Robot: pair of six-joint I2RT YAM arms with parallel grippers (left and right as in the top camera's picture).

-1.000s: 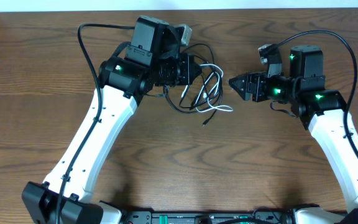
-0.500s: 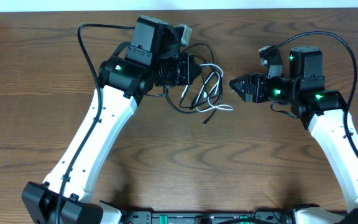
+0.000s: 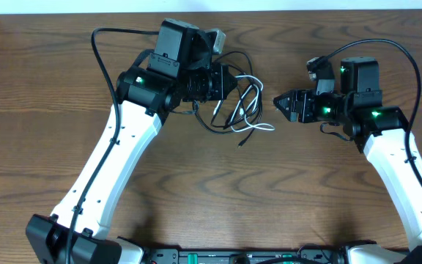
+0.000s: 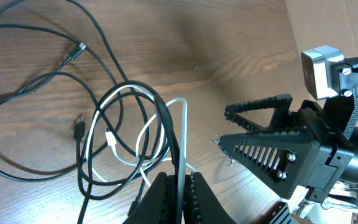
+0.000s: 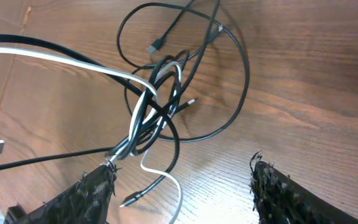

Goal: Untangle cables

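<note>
Table (image 3: 269, 191): brown wood grain, filling the overhead view beneath both arms.
Left arm (image 3: 116, 161): white link rising from the near edge to a black wrist at the upper middle of the table.
Right arm (image 3: 398, 161): white link on the right side, its black wrist turned toward the middle.
Left gripper (image 4: 180, 193): fingers pressed together, pinching 1 black strand and 1 white strand between them – the rest of the knot hangs out past the tips.
Right gripper (image 3: 279, 102): jaws apart and holding nothing, tips pointed at the knot from the right. From overhead it sits near the cords but clear of them; from its own wrist camera a strand passes right by 1 fingertip, and contact cannot be told.
Black cable (image 5: 247, 74): the longer cord, bunched in several loops hanging from the left gripper and crossing itself repeatedly.
White cable (image 4: 184, 134): shorter, threaded through the black loops – its free end curls out on the near side.
Plug (image 4: 78, 127): small dark connector dangling in the air below the loops.
</note>
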